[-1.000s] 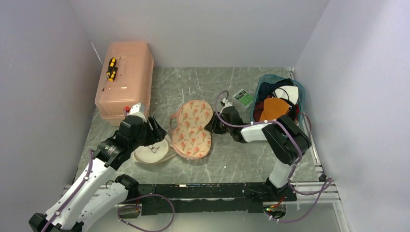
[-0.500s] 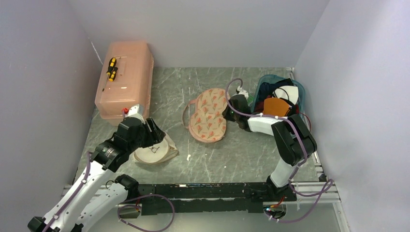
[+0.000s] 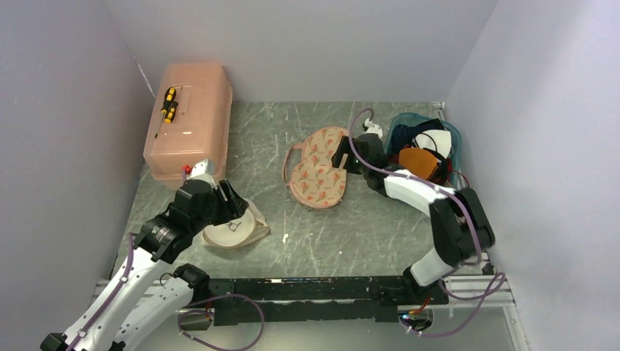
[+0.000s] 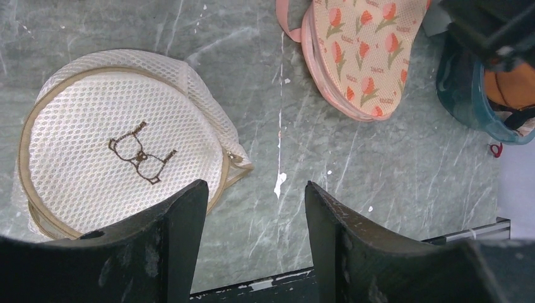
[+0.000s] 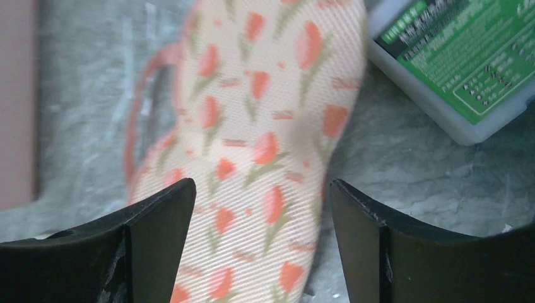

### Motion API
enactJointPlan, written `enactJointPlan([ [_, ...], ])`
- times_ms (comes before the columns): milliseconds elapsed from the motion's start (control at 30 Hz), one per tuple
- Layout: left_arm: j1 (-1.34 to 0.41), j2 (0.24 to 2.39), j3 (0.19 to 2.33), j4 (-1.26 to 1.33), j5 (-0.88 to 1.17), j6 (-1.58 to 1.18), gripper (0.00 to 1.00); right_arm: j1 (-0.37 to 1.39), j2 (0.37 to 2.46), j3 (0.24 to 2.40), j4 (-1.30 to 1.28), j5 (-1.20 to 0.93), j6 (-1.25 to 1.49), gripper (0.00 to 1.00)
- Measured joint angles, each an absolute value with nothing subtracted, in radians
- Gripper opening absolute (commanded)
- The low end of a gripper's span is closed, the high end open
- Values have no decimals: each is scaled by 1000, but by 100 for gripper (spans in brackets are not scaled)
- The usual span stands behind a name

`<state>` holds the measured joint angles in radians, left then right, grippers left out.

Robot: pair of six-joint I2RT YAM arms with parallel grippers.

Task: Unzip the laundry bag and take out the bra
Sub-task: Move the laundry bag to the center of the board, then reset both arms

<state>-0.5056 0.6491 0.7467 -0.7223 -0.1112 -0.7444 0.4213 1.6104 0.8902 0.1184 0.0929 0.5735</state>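
top external: a salmon plastic box (image 3: 191, 124) stands at the far left of the grey marbled table (image 3: 351, 234), with a yellow and black screwdriver (image 3: 169, 104) lying on its lid. a beige 2-cup piece (image 3: 316, 177) printed with orange tulips lies near the middle. a teal basket (image 3: 455, 140) full of cloth sits at the far right, an orange piece (image 3: 418, 162) on top. the laundry bag (image 3: 235, 230) lies flat at the near left, well apart from the 2-cup piece, icon lid up. the left gripper (image 3: 235, 206) hangs over the bag's far edge. the right gripper (image 3: 342, 159) sits at the right edge of the 2-cup piece, its arm crossing in front of the basket.

left wrist: the left gripper (image 4: 255, 189) has its jaws apart with nothing between them, over bare table just beside the laundry bag (image 4: 120, 148). the bag's cream rim and zip end lie next to the left finger. a white fleck (image 4: 279, 183) lies between the fingers. the 2-cup piece (image 4: 366, 57) and basket (image 4: 459, 88) are farther off. what is inside the bag cannot be told.

right wrist: the right gripper (image 5: 260, 189) is spread wide, holding nothing, above the 2-cup piece (image 5: 252, 126). a white box with a green label (image 5: 467, 69) lies just beside that piece.
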Motion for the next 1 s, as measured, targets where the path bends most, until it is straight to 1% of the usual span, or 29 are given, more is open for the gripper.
enactJointPlan([
  [133, -506, 652, 747, -722, -111, -744, 63, 469, 1446, 896, 84, 101, 538, 82],
  [267, -506, 661, 747, -723, -112, -742, 64, 587, 1252, 889, 51, 141, 472, 83],
  [300, -506, 665, 751, -727, -114, -740, 64, 624, 1192, 878, 48, 154, 454, 85],
  [367, -506, 672, 767, -732, -124, -731, 66, 690, 1072, 846, 45, 164, 422, 99],
  [400, -506, 675, 778, -733, -129, -726, 68, 718, 1009, 828, 46, 163, 409, 100],
  [500, -506, 685, 822, -735, -140, -707, 75, 761, 822, 772, 37, 163, 405, 100],
  [633, -506, 714, 894, -748, -185, -688, 93, 770, 623, 686, 21, 194, 506, 100],
  [767, -506, 748, 937, -752, -266, -692, 94, 769, 483, 583, -6, 265, 606, 100],
  [933, -506, 768, 926, -709, -371, -661, 94, 769, 436, 517, 10, 270, 623, 99],
  [967, -506, 774, 927, -701, -397, -648, 94, 769, 431, 513, 15, 270, 620, 94],
  [1000, -506, 786, 934, -704, -420, -645, 94, 769, 430, 515, 17, 278, 620, 90],
])
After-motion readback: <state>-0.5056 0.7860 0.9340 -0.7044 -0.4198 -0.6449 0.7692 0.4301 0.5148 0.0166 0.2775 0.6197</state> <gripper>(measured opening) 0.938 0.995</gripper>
